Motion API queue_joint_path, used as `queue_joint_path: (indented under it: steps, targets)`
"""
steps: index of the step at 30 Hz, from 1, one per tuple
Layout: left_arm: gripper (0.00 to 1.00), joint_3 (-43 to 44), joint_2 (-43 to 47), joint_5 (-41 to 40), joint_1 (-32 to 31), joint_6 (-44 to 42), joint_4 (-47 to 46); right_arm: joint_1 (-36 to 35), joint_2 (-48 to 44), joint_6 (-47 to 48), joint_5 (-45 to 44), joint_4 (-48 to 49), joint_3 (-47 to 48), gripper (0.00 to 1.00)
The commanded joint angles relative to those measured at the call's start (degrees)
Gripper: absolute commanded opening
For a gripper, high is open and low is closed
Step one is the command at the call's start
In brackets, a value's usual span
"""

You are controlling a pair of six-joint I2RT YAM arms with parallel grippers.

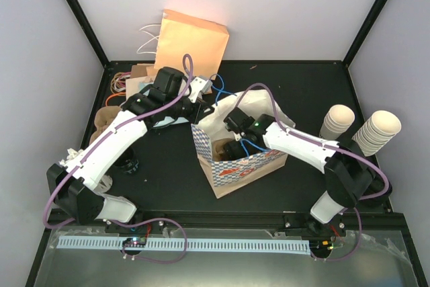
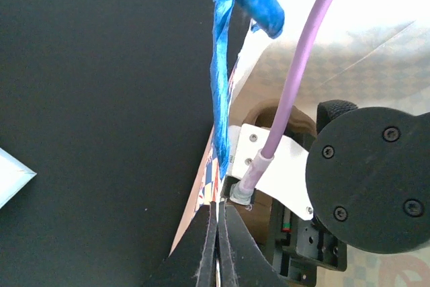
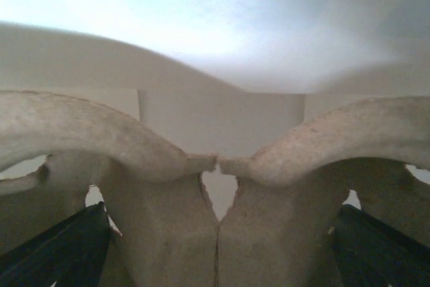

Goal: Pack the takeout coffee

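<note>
A blue-and-white checked paper bag [image 1: 245, 166] is standing open on the black surface [image 1: 168, 173], and the right hand [image 1: 236, 147] is being lowered inside it, so the bag's contents are being covered from overhead. The bag's rim is being pinched by the left hand [image 2: 216, 253] with its fingers pressed together, just below the twisted blue paper handle [image 2: 220, 85].

The small cream-white paper cup cannot be picked out in the overhead view. In the right wrist view a cream, rough-looking form [image 3: 168, 159] is filling the frame between the dark fingers [image 3: 67, 250], which are standing wide apart at the lower corners. It is too close and blurred to be named, and whether it is that cup cannot be told. Whether the fingers are pressing on it or standing free of it cannot be told either.

Two tall stacks of nested cream paper cups are standing upright at the right edge of the surface – one [image 1: 337, 121] nearer the bag, one [image 1: 377, 131] beyond it. A tan paper bag with white handles [image 1: 195, 38] is propped against the back wall, its lower part cut off behind the left arm.
</note>
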State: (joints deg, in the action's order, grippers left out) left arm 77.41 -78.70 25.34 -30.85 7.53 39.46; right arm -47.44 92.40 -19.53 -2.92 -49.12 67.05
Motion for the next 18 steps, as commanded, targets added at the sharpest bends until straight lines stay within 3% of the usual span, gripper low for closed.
queue_joint_path:
  steps: [1,10,14,18]
  targets:
    - [0.02,1.16,1.87,0.71,-0.29,0.27,-0.73,0.26,-1.37,0.11,-1.25,-2.72,2.25,0.91]
    - [0.02,0.94,2.52,-0.90,-0.98,-0.30,-0.33,0.27,-2.60,0.39,-1.79,-5.40,6.22,0.89]
    - [0.02,1.14,2.90,-2.05,-1.67,-1.19,-0.50,0.28,-3.15,0.78,-2.22,-6.59,7.84,0.97]
    - [0.02,1.62,2.91,-3.40,-2.85,-2.51,-0.06,0.32,-4.11,1.35,-1.97,-8.04,10.54,0.98]
